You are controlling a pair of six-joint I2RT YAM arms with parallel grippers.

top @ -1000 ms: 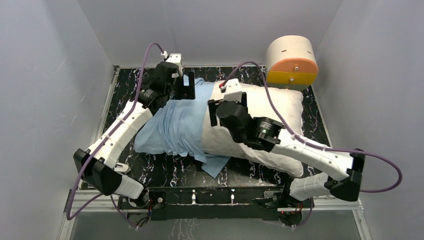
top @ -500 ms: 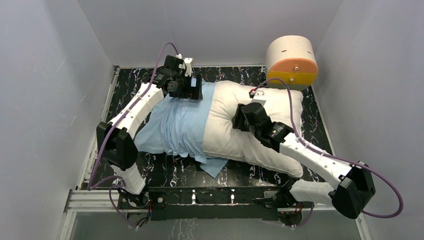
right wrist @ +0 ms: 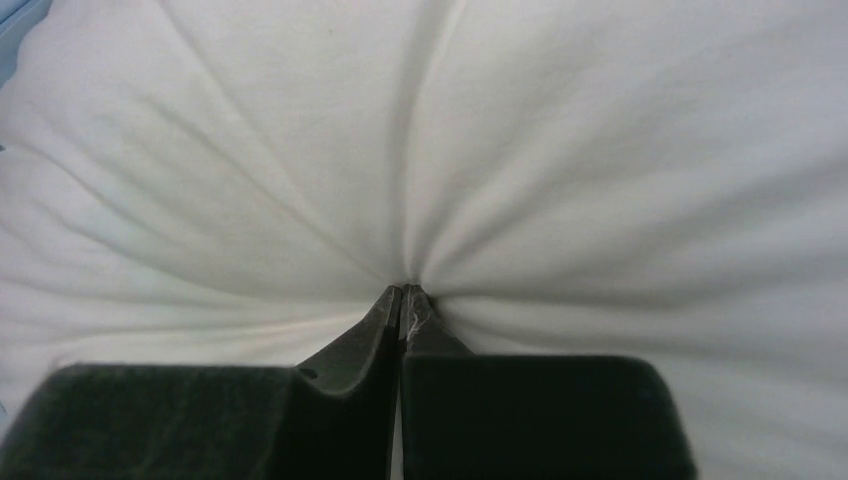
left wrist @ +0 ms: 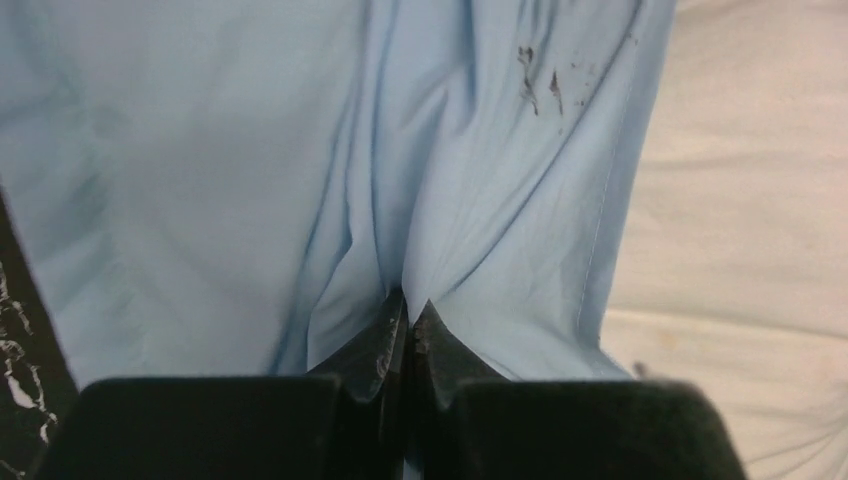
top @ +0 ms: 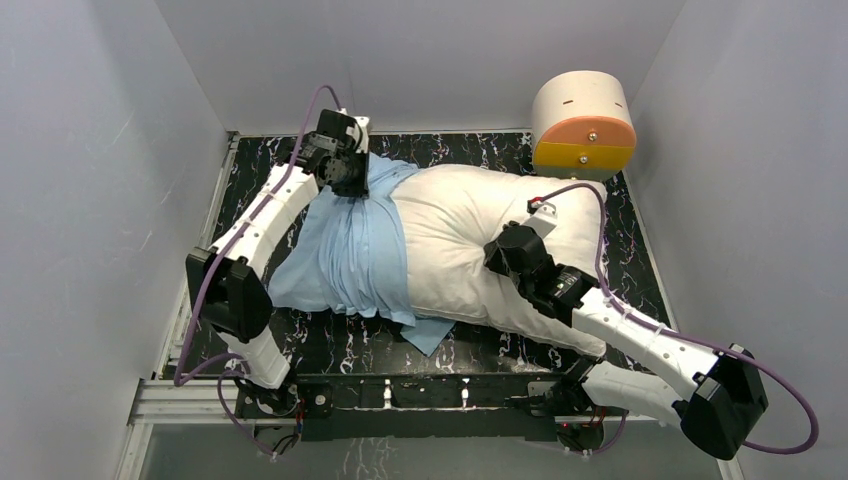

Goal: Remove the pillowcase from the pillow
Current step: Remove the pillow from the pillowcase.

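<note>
The light blue pillowcase covers the left end of the white pillow, which lies across the black marbled table. My left gripper sits at the pillowcase's far edge. In the left wrist view the left gripper is shut on a pinched fold of the pillowcase, with the bare pillow to the right. My right gripper presses into the middle of the pillow. The right wrist view shows the right gripper shut on a pinch of the pillow, creases radiating from the tips.
A round cream-and-orange drum stands at the back right corner. Grey walls close in on three sides. A corner of blue fabric pokes out under the pillow's near edge. The black marbled table shows along the front.
Both grippers have come down and shut, the left onto the pillowcase's far edge, the right onto the pillow. The right arm has moved right along the pillow.
</note>
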